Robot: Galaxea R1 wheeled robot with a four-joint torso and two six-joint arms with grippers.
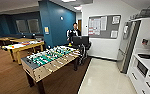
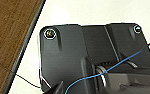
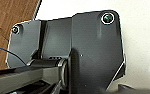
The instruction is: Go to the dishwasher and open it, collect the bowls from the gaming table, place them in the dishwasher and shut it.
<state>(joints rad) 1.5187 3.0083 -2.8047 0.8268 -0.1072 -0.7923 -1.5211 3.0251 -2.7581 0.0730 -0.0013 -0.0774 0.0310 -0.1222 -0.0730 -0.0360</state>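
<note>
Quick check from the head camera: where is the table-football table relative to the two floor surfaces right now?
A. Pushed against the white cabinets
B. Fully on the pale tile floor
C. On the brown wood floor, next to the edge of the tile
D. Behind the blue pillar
C: the table-football table stands on the brown wood floor, with the pale tile floor starting beside it.

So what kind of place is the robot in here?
Most likely an office break room with a kitchenette: a table-football table stands on the wood floor, a tall steel fridge and white cabinets line the right side, and a notice board hangs on the wall.
</note>
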